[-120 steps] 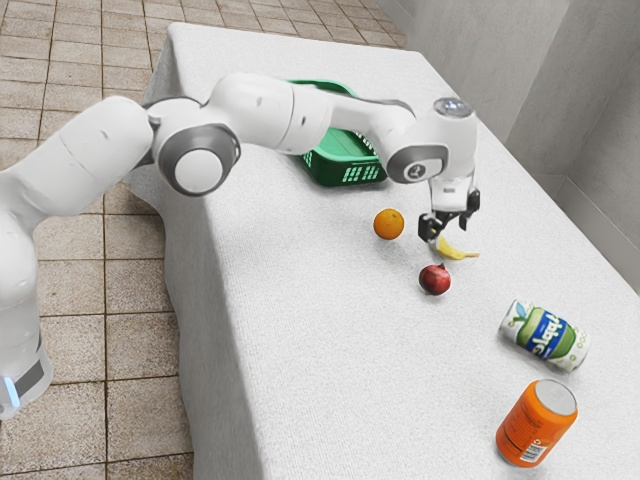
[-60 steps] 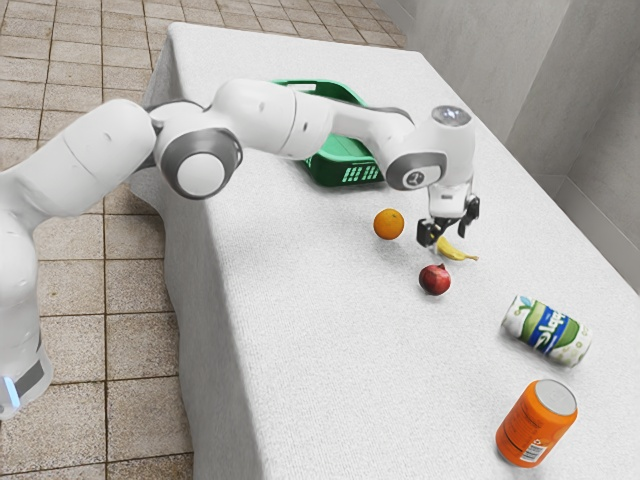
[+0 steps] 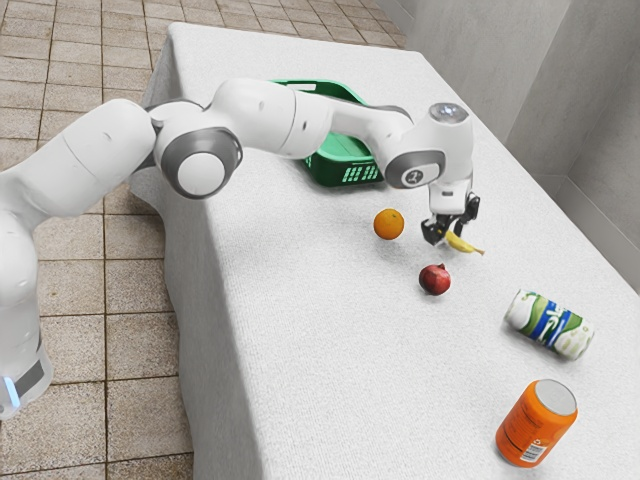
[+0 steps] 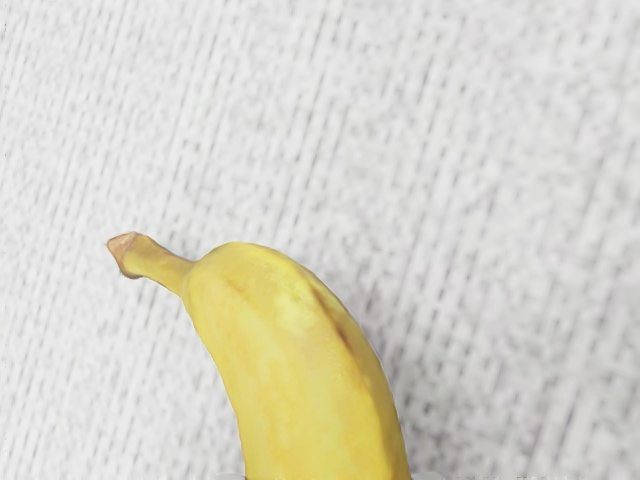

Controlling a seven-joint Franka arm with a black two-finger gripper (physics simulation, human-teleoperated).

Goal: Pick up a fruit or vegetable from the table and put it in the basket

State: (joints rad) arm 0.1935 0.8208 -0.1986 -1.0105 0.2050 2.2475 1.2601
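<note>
Gripper (image 3: 450,232): clamped on the banana (image 3: 463,243), one finger at each side of it; pointed downward, held low over the table (image 3: 300,350).
Banana: gripped near the end away from its stem; stem directed toward the table's long edge at the exterior view's right. Whether the cloth (image 4: 120,100) is still touched by it cannot be told.
Red fruit (image 3: 435,280): set near the gripper, apart from it, toward the exterior view's left.
Orange (image 3: 388,224): placed apart from the gripper, between it and the long edge at the exterior view's left.
Basket (image 3: 345,173): green, set toward the far short edge, well apart from the banana; partly hidden by the arm (image 3: 265,115).
Green-and-white can (image 3: 550,324): laid on its side, near the long edge at the exterior view's right.
Orange can (image 3: 537,423): stood upright, apart from the other can, farthest from the far short edge.
</note>
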